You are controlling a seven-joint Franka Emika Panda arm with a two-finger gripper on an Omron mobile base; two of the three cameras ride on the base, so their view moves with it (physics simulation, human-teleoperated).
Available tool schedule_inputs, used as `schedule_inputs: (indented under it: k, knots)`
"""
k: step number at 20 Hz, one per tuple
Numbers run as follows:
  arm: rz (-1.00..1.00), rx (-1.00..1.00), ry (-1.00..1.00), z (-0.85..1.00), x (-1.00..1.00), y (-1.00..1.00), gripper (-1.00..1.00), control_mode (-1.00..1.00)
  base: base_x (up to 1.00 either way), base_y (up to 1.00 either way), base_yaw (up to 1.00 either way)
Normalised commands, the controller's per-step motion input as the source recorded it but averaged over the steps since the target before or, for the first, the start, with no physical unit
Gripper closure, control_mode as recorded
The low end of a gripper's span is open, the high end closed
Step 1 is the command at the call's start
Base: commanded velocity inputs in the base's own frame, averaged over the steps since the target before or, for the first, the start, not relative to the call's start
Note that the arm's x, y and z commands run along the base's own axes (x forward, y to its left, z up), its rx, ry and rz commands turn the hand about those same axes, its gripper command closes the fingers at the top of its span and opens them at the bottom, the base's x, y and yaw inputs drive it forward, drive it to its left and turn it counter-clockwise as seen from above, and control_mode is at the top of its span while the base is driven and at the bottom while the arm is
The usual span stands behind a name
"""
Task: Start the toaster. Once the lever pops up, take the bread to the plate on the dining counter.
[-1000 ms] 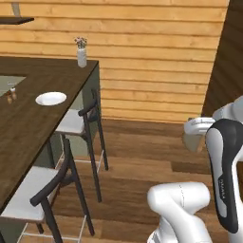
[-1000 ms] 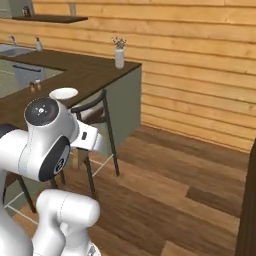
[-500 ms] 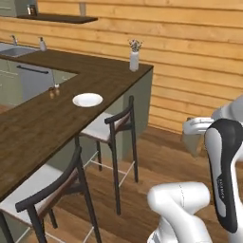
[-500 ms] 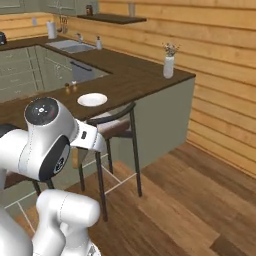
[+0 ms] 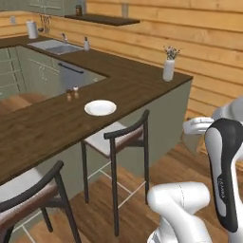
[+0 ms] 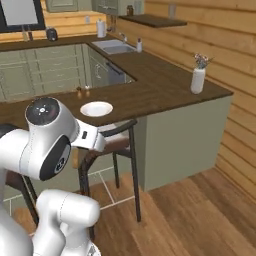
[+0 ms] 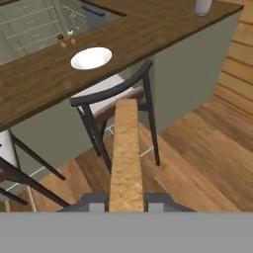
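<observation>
Wood-plank walls and a plank floor enclosed the kitchen, with the long dark-brown dining worktop [image 5: 57, 121] running from the lower left toward a far corner above a pale green panel. On that slab the plate [image 5: 100, 107] lay bare, close to the edge facing the stools and roughly midway along the visible stretch; the hand view showed the same plate [image 7: 91, 58] set just inside that edge. Two small brown shakers [image 5: 72, 94] stood near the plate toward the opposite, kitchen-side edge, apart from it. A white vase [image 5: 168, 70] with dried stems stood at the far corner of the slab. Below the edge, a dark-framed stool [image 5: 118, 140] with a pale seat stood on the floor beside the panel. A sink [image 5: 55, 46] sat in the rear run of worktop.

In the hand view the pincer [image 7: 126, 201] was closed on the bread [image 7: 125, 158], held edge-on between the two finger tips, crust upward, over the floor and stool, short of the slab. How deep the slice sat between the tips was unclear, the lower part being cut off.
</observation>
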Motion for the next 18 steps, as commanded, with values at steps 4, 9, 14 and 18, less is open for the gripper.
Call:
schedule_inputs:
  k: [4, 9, 14, 18]
  knots:
    - [0.00, 0.00, 0.00, 0.00, 0.00, 0.00, 1.00, 1.00, 0.47, -0.55, 0.64]
    - [0.00, 0.00, 0.00, 0.00, 0.00, 0.00, 1.00, 1.00, 0.46, -0.52, 0.67]
    - [0.00, 0.00, 0.00, 0.00, 0.00, 0.00, 1.00, 1.00, 0.56, -0.62, 0.53]
    - [0.00, 0.00, 0.00, 0.00, 0.00, 0.00, 1.00, 1.00, 0.80, -0.47, 0.35]
